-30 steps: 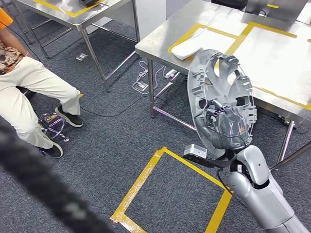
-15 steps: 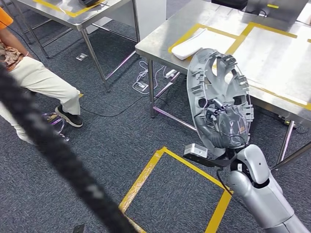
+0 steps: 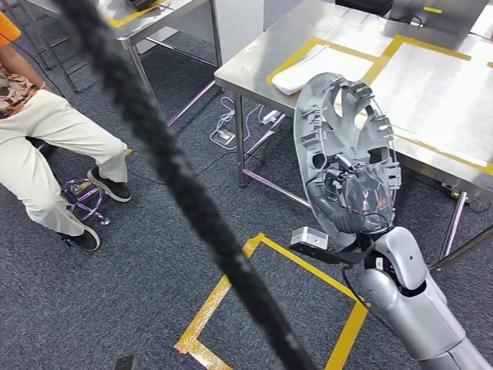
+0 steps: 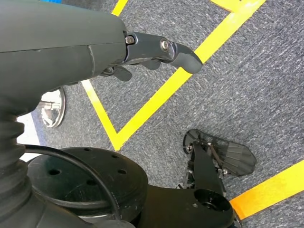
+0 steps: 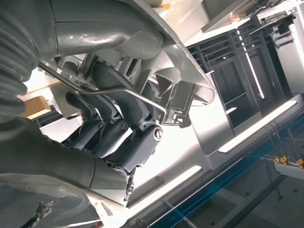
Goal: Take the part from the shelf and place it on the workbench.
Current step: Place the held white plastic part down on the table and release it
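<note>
The part [image 3: 347,139] is a grey round wheel cover with ribs and a wire ring. My right hand [image 3: 361,197] grips it near its lower rim and holds it upright in front of the steel workbench [image 3: 256,65], its upper edge overlapping the bench's front edge in the head view. In the right wrist view my dark fingers [image 5: 118,128] curl around the part's rim [image 5: 172,71]. My left hand [image 4: 143,52] hangs over the carpet with its fingers stretched out and nothing in it.
A white curved piece [image 3: 302,73] lies on the workbench inside yellow tape lines. A person [image 3: 52,146] sits at the left. A blurred black cable [image 3: 192,193] crosses the head view diagonally. A yellow tape square [image 3: 233,277] marks the carpet. A second steel table [image 3: 145,31] stands behind.
The black cable has swung from the lower left across the middle of the view. The part has shifted slightly up and left, toward the bench edge, still in my right hand.
</note>
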### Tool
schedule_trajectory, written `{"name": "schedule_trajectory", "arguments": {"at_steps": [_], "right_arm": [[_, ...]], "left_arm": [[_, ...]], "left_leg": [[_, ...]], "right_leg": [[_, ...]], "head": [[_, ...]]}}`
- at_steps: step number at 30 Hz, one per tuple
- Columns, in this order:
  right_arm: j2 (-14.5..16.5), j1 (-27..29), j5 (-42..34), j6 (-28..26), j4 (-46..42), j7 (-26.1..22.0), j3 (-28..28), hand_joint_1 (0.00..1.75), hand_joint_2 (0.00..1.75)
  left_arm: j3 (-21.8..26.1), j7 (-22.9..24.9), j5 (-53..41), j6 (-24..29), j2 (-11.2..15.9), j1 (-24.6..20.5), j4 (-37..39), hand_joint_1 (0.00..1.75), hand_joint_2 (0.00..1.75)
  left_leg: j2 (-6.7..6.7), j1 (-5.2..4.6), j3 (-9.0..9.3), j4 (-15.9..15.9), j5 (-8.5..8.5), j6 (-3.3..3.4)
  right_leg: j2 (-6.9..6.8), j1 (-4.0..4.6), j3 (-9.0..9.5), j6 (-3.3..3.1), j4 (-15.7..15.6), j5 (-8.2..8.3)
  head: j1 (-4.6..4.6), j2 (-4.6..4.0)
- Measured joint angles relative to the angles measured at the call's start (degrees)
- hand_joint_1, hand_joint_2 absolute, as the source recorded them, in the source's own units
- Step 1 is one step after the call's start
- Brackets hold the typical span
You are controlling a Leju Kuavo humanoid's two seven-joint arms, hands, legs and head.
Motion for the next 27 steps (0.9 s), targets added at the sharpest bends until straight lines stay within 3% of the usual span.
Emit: {"name": "schedule_trajectory", "arguments": {"at_steps": [27], "right_arm": [[0.0, -0.1, -1.0, -0.5, 0.0, 0.0, 0.5, 1.75, 1.75]], "left_arm": [[0.8, 0.2, -0.2, -0.2, 0.3, 0.0, 0.0, 0.0, 1.75]], "left_leg": [[0.0, 0.0, 0.0, 0.0, 0.0, 0.0]], "right_leg": [[0.01, 0.0, -0.01, 0.0, 0.0, 0.0]], "head": [[-0.01, 0.0]]}}
